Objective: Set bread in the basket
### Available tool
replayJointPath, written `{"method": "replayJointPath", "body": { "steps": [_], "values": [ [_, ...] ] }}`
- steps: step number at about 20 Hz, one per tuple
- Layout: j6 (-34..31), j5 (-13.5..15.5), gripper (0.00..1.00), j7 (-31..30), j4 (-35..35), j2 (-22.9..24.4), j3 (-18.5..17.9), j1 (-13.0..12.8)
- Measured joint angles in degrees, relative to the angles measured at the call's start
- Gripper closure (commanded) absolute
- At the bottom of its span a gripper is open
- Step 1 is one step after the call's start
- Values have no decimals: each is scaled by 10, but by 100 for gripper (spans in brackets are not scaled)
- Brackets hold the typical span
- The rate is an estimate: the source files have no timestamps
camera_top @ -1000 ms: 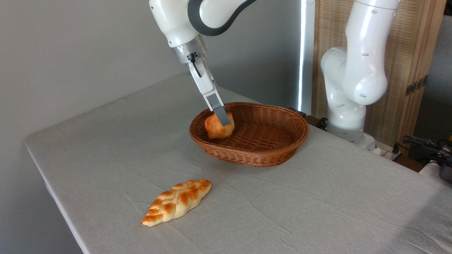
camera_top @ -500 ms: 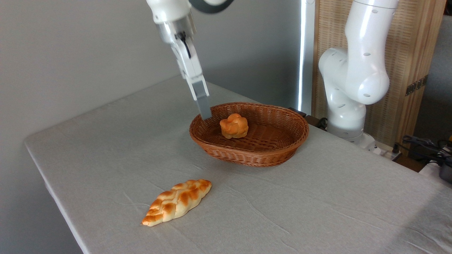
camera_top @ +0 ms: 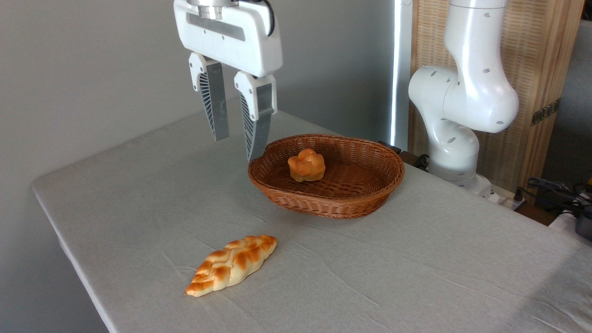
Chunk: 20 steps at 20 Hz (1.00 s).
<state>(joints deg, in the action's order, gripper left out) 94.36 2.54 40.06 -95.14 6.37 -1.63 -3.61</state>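
We've got the table (camera_top: pixel 416 277) under a grey cloth taking up most of the view, with the arm (camera_top: pixel 467 101) based at the back right. Next down in size is the basket (camera_top: pixel 323 203), sitting on the table toward the back, and then the loaf (camera_top: pixel 232 264), lying well apart from it near the front edge. Smallest is the bun (camera_top: pixel 305 165), resting upright inside the basket, left of its middle, touching nothing but the weave.

The gripper (camera_top: pixel 236 138) hangs above the table just left of the basket rim, its 2 fingers (camera_top: pixel 216 104) spread fully apart and holding nothing. We'd call the job basically done, since the bun is in and the gripper is clear of it.

What could go wrong from here, in our view: the nearer fingertip looks very close to the basket's left rim, though we can't tell the depth from 1 camera. If the arm swings right or drops, it could clip the rim, shove the light basket, and maybe tip the bun out. The loaf isn't in any danger where it lies.
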Motion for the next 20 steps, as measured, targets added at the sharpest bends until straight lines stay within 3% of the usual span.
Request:
{"method": "replayJointPath", "body": {
  "steps": [3, 11, 20],
  "values": [
    [-40, 7, 0, -1, 38, -24, 1, 7],
    [-46, 0, 0, -7, 50, -46, 44, 6],
    [-46, -1, 0, -7, 50, -50, 45, 8]
  ]
}}
